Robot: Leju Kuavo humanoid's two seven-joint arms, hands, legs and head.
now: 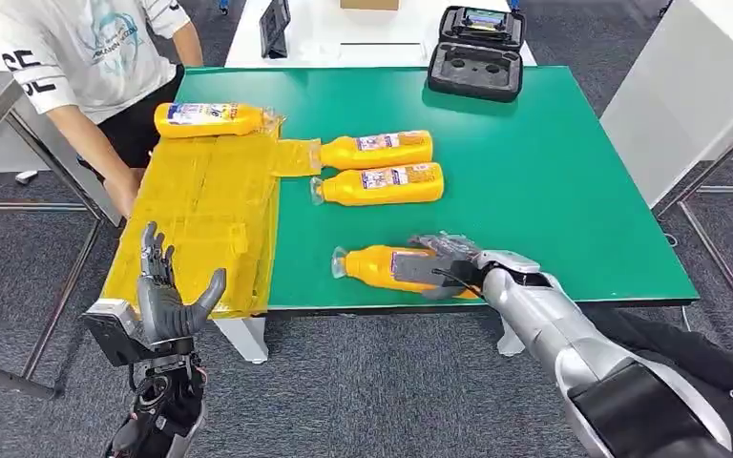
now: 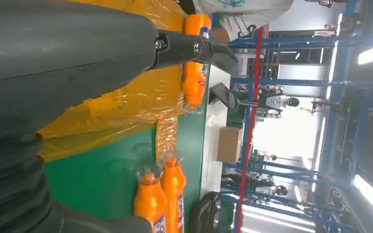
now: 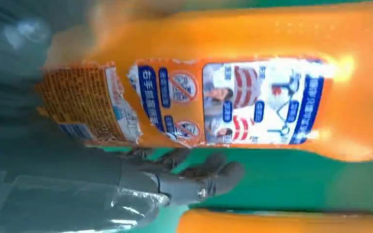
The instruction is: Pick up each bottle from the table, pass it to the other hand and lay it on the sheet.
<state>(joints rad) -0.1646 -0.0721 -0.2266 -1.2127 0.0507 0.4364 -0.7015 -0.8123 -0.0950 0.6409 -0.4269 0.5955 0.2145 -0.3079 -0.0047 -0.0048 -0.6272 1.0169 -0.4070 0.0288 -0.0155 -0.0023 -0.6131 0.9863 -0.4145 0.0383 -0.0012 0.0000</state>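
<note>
Grey and dark, the robot's right hand (image 1: 444,262) lies over the label end of the nearest orange plastic bottle (image 1: 382,264), which rests on its side near the front edge of the green worktop (image 1: 554,181). In the right wrist view the fingers (image 3: 201,177) curl beside the bottle's body just over the green surface; whether they have closed on it or only rest against it I cannot tell. By my reading this is the pick-up step for this bottle: the next move calls for a firm wrap round the smooth, rounded body, then a lift and a carry across to the other hand. The left hand (image 1: 167,291) waits beyond the worktop's front corner, palm facing away, fingers spread and holding nothing. The bottle looks like glossy rigid plastic with a clear cap and a printed paper label torn at one edge, so it may roll or slip in a loose grasp. Further out, two more orange bottles (image 1: 380,168) lie side by side at mid-worktop, caps toward the crinkled, translucent yellow plastic sheet (image 1: 205,205) covering the left part of the worktop. One orange bottle (image 1: 210,119) already lies on the sheet's far end. A black moulded case (image 1: 477,52) sits open at the far edge, and a person in a white shirt (image 1: 86,48) stands by the far left corner.
</note>
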